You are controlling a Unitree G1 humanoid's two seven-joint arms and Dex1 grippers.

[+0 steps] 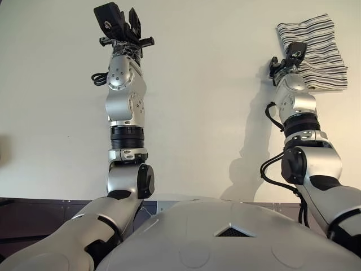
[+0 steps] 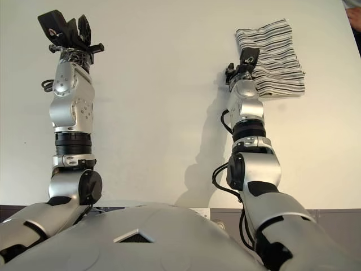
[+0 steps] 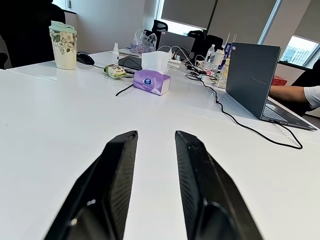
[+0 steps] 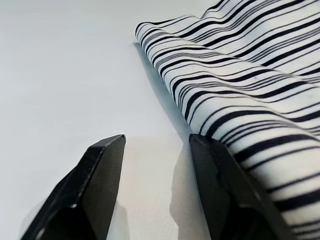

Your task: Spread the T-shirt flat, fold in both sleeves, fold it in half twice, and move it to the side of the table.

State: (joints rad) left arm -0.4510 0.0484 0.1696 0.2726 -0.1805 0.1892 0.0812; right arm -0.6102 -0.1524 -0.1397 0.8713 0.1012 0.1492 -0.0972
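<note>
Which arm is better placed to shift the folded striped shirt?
Right: right gripper is open beside the folded black-and-white striped T-shirt; left gripper is far off over the white table.

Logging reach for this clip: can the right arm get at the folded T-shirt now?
Probably yes: the right gripper is open at the edge of the T-shirt, with nothing in between.

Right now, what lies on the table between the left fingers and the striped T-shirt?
Mostly bare white table, as the head views show; only the right fingers stand there, open, right at the T-shirt's edge.
</note>
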